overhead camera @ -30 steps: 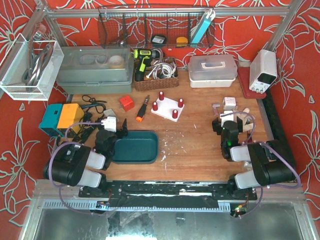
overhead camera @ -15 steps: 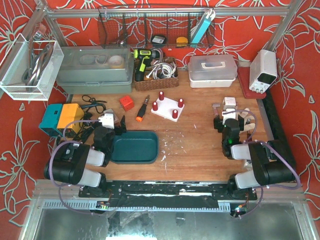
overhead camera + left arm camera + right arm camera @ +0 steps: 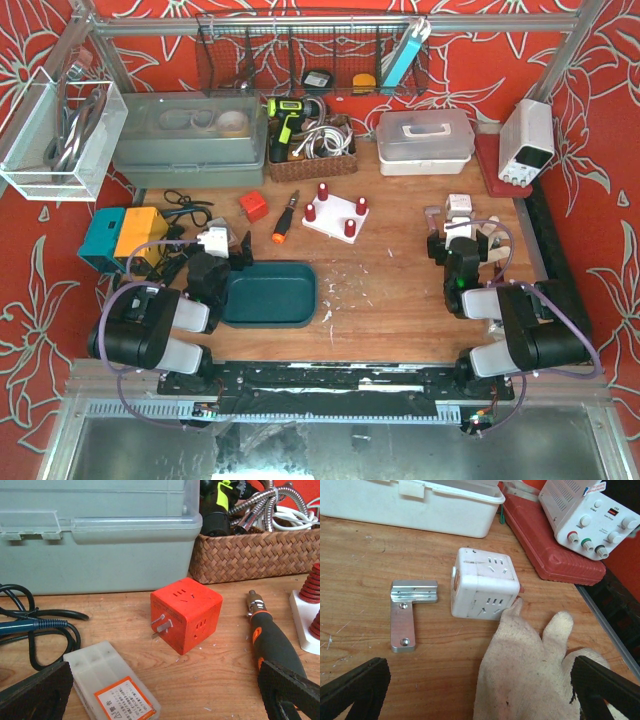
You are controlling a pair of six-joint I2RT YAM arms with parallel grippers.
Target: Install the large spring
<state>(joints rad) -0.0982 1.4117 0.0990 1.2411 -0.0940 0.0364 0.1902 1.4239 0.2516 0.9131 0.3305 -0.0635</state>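
A white base plate with several red springs standing on it sits at the table's middle back. Its left edge and two red springs show at the right of the left wrist view. I cannot tell which spring is the large one, and I see no loose spring. My left gripper is open and empty, left of the plate, above a translucent box. My right gripper is open and empty, above a cloth glove.
A teal tray lies near the left arm. A red plug cube, an orange-black screwdriver, black cables, a wicker basket and a grey bin are ahead. A white socket cube, an L-bracket and a power supply lie right.
Both grippers have moved a little farther from the bases: the left toward the translucent box, the right toward the white socket cube. Both have been still for the last half second.
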